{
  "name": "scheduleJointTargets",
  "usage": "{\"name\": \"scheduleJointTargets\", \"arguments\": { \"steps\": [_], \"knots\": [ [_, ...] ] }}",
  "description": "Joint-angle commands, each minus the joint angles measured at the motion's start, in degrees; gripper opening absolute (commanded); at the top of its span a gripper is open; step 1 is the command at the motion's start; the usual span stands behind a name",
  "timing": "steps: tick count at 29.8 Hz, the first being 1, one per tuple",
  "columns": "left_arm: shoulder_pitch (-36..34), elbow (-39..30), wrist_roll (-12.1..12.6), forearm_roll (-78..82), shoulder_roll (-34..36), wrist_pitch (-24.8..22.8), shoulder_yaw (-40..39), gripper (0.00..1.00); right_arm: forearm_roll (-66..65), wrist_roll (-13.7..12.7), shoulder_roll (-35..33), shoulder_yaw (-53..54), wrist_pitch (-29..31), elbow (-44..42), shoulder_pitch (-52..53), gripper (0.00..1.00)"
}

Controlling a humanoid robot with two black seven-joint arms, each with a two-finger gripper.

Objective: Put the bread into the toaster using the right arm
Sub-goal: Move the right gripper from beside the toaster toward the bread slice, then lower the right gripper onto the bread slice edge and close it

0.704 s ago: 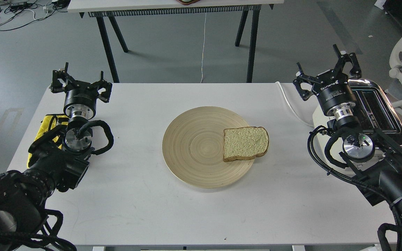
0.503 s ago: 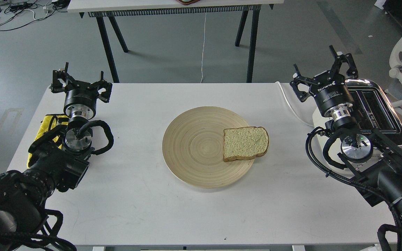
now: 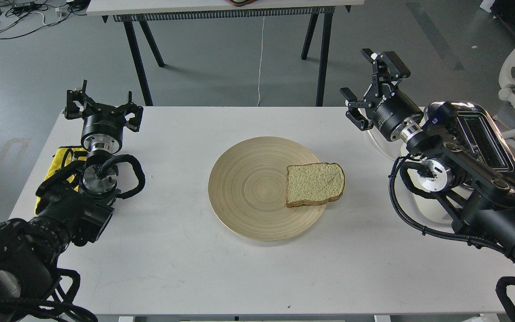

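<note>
The bread [image 3: 314, 184], a square-ish slice of pale yellowish sandwich loaf with a brown crust, lies flat on the right side of the big round tan wooden plate [image 3: 253, 188]. Its right edge hangs slightly past the plate's rim, over the white table [image 3: 195, 268].

From the head view, the cream-white toaster with the shiny chrome top [image 3: 485, 134] stands at the table's right edge, well apart from the slice and partly hidden behind the right arm. The black right gripper [image 3: 365, 85] hangs in the air above the table's far right corner, its two fingers spread wide with nothing between them. The black left gripper [image 3: 103, 107] sits over the table's left side, fingers likewise wide and empty, near a yellow object [image 3: 61, 158] that is mostly covered by the arm.

Compared with half a second ago, the right gripper has swung leftward, away from the toaster, and turned so its fingers now point up and to the left. The bread, the plate and the left arm have not shifted.
</note>
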Motion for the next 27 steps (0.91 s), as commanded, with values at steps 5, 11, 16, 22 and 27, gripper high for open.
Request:
{"name": "scheduleJointTargets", "arguments": {
  "steps": [5, 11, 16, 22, 27],
  "knots": [
    [0.0, 0.0, 0.0, 0.0, 0.0, 0.0, 0.0, 1.0, -17.6, -2.3, -3.8, -12.0, -19.1, 1.7, -1.1, 1.0],
    [0.0, 0.0, 0.0, 0.0, 0.0, 0.0, 0.0, 1.0, -17.5, -2.0, -4.8, -17.4, -23.4, 1.5, -6.6, 1.0],
    [0.0, 0.0, 0.0, 0.0, 0.0, 0.0, 0.0, 1.0, -17.7, -1.8, -1.3, -19.1, -23.8, 1.0, -10.2, 0.99],
    [0.0, 0.0, 0.0, 0.0, 0.0, 0.0, 0.0, 1.0, -17.8, -1.8, 1.4, -20.7, -23.8, 0.6, -10.9, 0.98],
    [0.0, 0.0, 0.0, 0.0, 0.0, 0.0, 0.0, 1.0, -17.7, -1.8, 2.5, -23.2, -25.4, 0.6, -10.9, 0.89]
  ]
}}
